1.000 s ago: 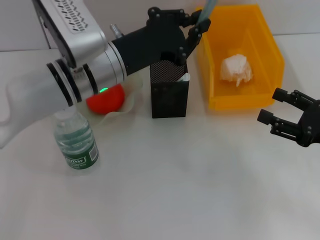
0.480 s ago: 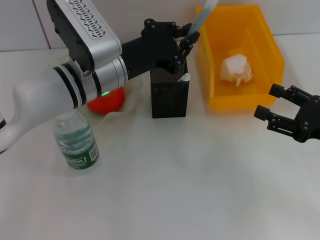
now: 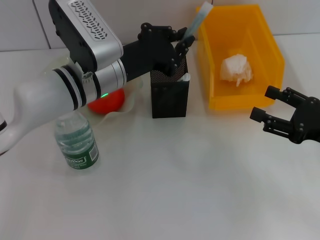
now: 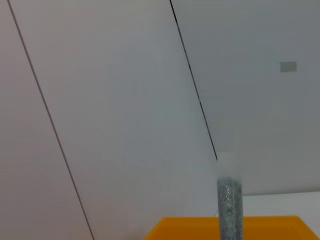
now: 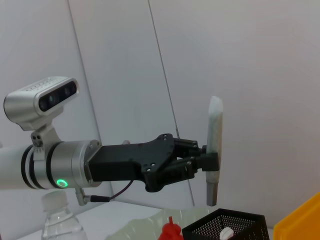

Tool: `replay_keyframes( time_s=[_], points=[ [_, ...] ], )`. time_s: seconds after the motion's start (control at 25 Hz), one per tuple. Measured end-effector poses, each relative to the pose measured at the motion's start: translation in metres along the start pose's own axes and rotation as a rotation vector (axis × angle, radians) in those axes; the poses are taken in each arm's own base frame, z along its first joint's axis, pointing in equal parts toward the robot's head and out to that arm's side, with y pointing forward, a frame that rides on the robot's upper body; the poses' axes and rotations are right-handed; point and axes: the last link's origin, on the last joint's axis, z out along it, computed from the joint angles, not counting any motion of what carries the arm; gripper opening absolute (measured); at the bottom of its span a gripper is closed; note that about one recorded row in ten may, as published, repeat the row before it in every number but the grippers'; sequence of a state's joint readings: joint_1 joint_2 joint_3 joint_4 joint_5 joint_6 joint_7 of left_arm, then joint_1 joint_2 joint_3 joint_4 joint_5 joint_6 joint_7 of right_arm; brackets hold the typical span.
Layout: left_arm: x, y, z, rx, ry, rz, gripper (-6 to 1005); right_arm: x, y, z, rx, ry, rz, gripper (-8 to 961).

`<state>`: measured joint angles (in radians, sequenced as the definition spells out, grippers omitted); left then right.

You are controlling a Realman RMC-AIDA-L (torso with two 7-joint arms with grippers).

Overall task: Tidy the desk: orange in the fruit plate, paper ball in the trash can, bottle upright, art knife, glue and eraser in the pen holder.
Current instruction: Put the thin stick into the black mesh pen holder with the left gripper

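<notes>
1. Glue (image 3: pixel 196 21), a slim clear tube with glittery fill, is pinched by the closed fingers of the left gripper (image 3: pixel 181 46) and hangs over the pen holder (image 3: pixel 169 95), tilted with its top toward 1 o'clock; the right wrist view shows its lower tip just above the mesh rim, not yet inside.
2. Pen holder stands at the table's 12 o'clock, and something white already pokes up inside it.
3. Trash can (image 3: pixel 260 95) sits just beside the holder at its 3 o'clock, with the paper ball (image 3: pixel 236 69) inside.
4. Orange (image 3: pixel 106 101) rests in the fruit plate (image 3: pixel 131 102) at the holder's 9 o'clock; the bottle (image 3: pixel 76 141) stands upright at 8 o'clock.
5. Right gripper (image 3: pixel 269 112) hovers at 4 o'clock from the holder, jaws spread and empty.
6. Risk: the tilt may land the tip on the mesh rim or on the white item inside, so the tube could tip out toward the can; pushing down could shove the light holder.
7. Table (image 3: pixel 190 190) is plain white and smooth; pale panelled walls stand behind.
</notes>
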<state>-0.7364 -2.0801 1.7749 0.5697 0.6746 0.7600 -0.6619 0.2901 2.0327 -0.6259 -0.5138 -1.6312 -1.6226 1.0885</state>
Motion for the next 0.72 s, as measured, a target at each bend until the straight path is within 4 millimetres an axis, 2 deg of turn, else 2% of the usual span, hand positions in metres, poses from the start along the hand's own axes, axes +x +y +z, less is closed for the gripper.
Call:
replay_keyframes(
  time_s=[0.32,0.72],
  points=[
    [-0.0023,0.0007,0.0003,0.003,-0.015,-0.007,142,0.0009,0.0011,0.0008,-0.002,0.001,0.003,820],
    [0.0023,-0.0035,0.0024,0.050,-0.005,-0.058,223,0.0022,0.0028,0.0008,-0.009,0.005,0.005,819]
  ],
)
